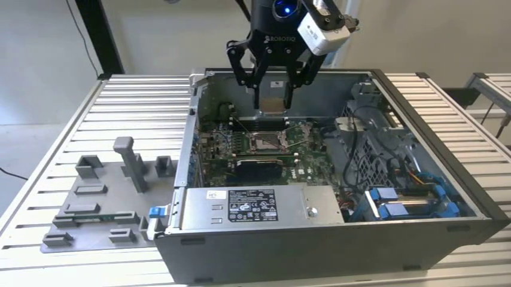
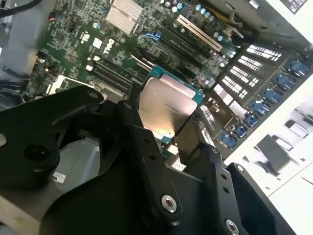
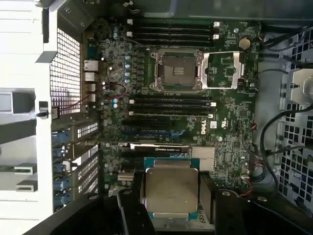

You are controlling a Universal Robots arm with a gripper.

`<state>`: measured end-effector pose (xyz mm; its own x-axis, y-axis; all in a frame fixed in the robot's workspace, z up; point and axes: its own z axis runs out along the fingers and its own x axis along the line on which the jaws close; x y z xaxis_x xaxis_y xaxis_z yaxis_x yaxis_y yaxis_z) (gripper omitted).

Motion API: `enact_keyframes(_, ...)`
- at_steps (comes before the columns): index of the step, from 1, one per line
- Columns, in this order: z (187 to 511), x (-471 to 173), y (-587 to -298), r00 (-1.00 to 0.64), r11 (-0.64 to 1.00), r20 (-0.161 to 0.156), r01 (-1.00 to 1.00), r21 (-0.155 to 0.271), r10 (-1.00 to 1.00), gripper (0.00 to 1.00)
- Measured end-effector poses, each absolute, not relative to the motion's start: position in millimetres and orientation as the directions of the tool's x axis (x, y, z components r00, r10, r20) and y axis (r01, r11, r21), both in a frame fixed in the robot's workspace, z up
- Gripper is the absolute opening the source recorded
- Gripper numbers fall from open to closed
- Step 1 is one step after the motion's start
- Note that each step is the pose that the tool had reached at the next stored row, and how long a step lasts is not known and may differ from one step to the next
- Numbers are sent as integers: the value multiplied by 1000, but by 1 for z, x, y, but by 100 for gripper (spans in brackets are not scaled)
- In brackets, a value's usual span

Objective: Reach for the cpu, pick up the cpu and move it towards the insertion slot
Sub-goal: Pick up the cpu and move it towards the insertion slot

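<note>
My gripper (image 1: 273,98) hangs over the open computer case, its black fingers shut on the cpu (image 1: 273,104), a flat square chip with a pale silver-grey top. The cpu (image 3: 171,188) sits between the finger pads in both wrist views, with its teal edge showing (image 2: 168,104). The insertion slot (image 1: 266,141) is a square socket with a shiny metal frame on the green board, below the held cpu and a little nearer the case's back wall. In the first wrist view the insertion slot (image 3: 177,71) lies open with its brownish centre exposed.
The grey computer case (image 1: 335,236) stands on a slatted metal table (image 1: 136,95). Its power supply (image 1: 248,206) fills the front and cables and blue clips (image 1: 399,200) crowd the exterior view's right. A grey fixture plate (image 1: 104,200) with raised blocks lies at the exterior view's left.
</note>
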<state>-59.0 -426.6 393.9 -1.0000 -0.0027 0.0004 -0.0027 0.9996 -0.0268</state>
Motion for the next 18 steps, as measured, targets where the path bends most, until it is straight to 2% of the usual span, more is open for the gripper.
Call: enact_keyframes(18, 393, -46, -395, -1000, 999, -3, 26, -29, 26, 0)
